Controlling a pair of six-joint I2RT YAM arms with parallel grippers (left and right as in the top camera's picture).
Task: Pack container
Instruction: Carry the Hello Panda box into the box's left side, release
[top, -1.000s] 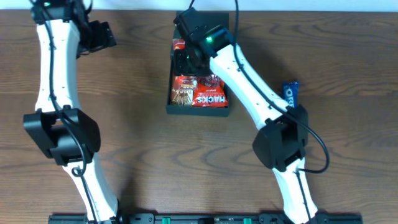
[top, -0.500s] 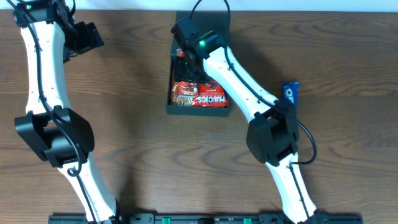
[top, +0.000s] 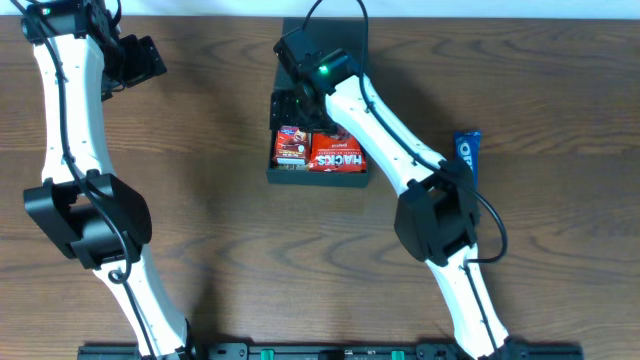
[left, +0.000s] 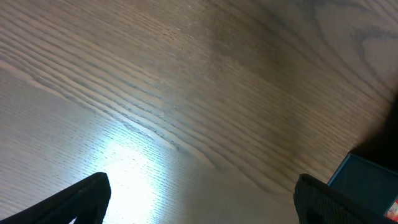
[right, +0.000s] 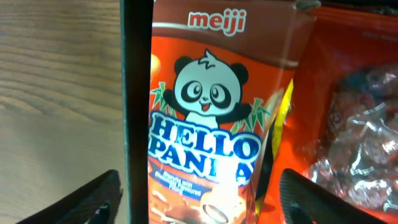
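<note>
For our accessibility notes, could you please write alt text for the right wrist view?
A Meiji Hello Panda packet lies in the dark container by its wall, beside a red snack packet. The right claw hangs open above it; wooden table shows at left.

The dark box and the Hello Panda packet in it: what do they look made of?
The box looks like matte cardboard: dull dark walls with no shine and thin, straight edges. The Hello Panda packet seems to be glossy printed cardboard: bright print, a slight sheen and a bent side edge.

Looks like a robotics lab — two white robot arms (top: 75, 110) mounted at a wood-grain table (top: 230, 240).
</note>
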